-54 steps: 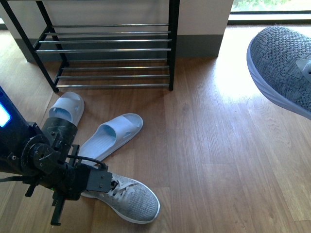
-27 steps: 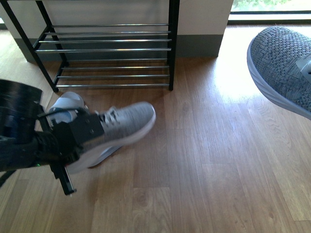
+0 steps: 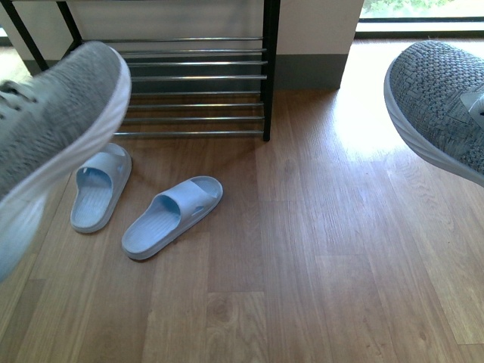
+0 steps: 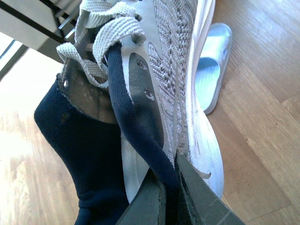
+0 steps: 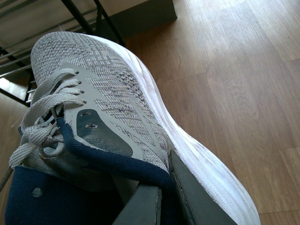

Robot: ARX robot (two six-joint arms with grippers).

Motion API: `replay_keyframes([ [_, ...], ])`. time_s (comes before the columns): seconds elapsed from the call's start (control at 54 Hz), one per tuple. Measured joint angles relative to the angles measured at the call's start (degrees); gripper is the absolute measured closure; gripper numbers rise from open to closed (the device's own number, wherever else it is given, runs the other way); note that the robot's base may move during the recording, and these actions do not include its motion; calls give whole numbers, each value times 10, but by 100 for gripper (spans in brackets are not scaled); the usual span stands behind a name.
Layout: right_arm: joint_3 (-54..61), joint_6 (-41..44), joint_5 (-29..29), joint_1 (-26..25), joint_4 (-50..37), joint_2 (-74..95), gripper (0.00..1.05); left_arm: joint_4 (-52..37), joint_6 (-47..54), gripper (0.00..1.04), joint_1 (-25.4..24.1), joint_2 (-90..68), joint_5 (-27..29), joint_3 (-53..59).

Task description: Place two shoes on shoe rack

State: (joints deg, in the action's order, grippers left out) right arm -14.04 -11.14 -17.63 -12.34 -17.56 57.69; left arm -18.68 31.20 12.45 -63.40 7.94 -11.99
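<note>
The left gripper (image 4: 169, 180) is clamped on the navy collar of the left sneaker (image 3: 60, 113), one finger inside the heel opening and one outside. The right gripper (image 5: 165, 183) is clamped the same way on the right sneaker (image 3: 446, 106). Both sneakers hang in the air, toes forward. The left one is in front of the left part of the shoe rack (image 3: 268, 68), and the right one is well off to the rack's right.

Procedure for the step in hand:
- Keep each clamp firm. The grip is on soft collar fabric, so the sneaker probably swings under fast motion.
- Level the sole before it reaches a shelf, so that it bridges several chrome rods.
- Set the sneakers side by side and well apart from each other.
- Release only once the sole is resting on the rods.

Compared with one second ago, the left sneaker has risen from the floor (image 3: 318, 265) in front of the pale blue slides (image 3: 172, 215). It now fills the left edge of the front view, and the left arm has gone from that view. The right sneaker and the slides have not moved.
</note>
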Motion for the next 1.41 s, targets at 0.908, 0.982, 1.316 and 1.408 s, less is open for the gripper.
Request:
replay_keyframes([
  [0.908,0,0,5,-1,0,0,103,337,-136,103,122,465,205,10],
  [0.982,0,0,4,-1,0,0,103,337,-135,103,123,465,206,10],
  [1.316,2,0,-4,0,0,0,103,337,-136,103,123,465,214,10],
  [1.408,2,0,-4,0,0,0,103,337,-136,103,123,465,214,10],
])
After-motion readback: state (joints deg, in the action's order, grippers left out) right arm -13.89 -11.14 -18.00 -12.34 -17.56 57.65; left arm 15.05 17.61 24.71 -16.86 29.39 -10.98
